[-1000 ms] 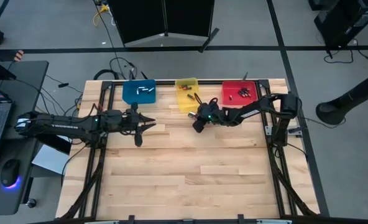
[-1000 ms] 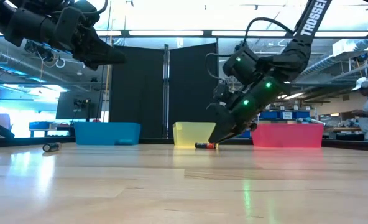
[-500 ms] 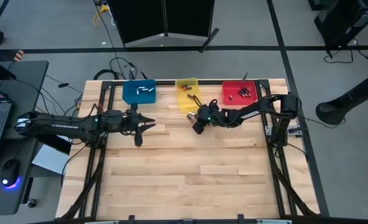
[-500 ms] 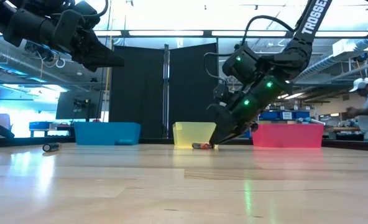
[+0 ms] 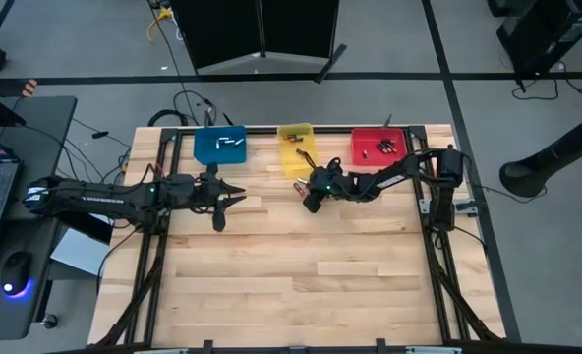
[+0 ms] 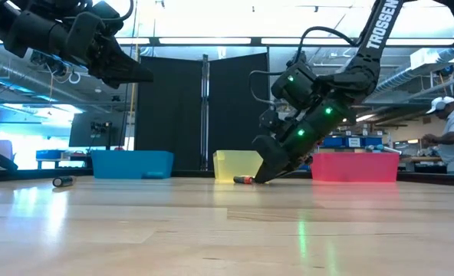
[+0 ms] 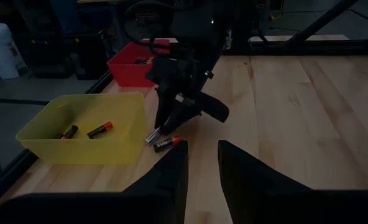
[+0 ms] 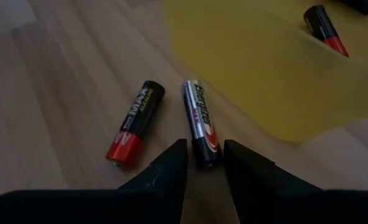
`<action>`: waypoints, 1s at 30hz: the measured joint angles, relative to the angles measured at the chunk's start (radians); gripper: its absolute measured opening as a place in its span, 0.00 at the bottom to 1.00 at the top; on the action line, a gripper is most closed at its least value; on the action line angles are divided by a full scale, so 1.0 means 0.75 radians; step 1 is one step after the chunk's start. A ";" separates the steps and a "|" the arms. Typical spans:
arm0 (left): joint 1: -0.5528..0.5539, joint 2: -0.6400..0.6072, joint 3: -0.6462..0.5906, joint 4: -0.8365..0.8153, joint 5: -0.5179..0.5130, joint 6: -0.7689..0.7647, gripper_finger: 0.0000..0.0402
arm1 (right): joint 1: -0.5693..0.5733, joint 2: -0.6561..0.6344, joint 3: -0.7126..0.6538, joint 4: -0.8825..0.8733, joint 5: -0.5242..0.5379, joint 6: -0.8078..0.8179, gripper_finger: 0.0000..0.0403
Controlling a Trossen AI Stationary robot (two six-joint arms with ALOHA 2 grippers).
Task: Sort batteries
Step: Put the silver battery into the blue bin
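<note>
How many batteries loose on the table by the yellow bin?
2. A silver battery lies between the right gripper fingers; a black-and-red battery lies beside it. Both sit outside the yellow bin.

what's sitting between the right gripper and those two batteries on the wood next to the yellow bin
Nothing visible. The right gripper is low over the table, fingers parted, with the end of the silvery battery right at the gap. The black-and-red battery lies beside it, apart. The yellow bin wall is just beyond.
</note>
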 joint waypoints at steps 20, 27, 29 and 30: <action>0.000 0.000 -0.049 0.147 0.000 -0.087 0.23 | 0.063 -0.125 -0.004 -0.118 -0.042 -0.035 0.15; 0.000 0.091 -0.329 0.803 0.000 -0.158 0.23 | 0.188 -0.214 -0.005 -0.035 0.018 -0.023 0.15; 0.000 0.133 -0.378 0.957 0.020 -0.188 0.23 | 0.221 -0.220 -0.013 0.086 0.030 -0.024 0.15; 0.000 0.153 -0.392 1.024 0.043 -0.197 0.23 | 0.236 -0.220 -0.016 0.152 0.032 -0.024 0.15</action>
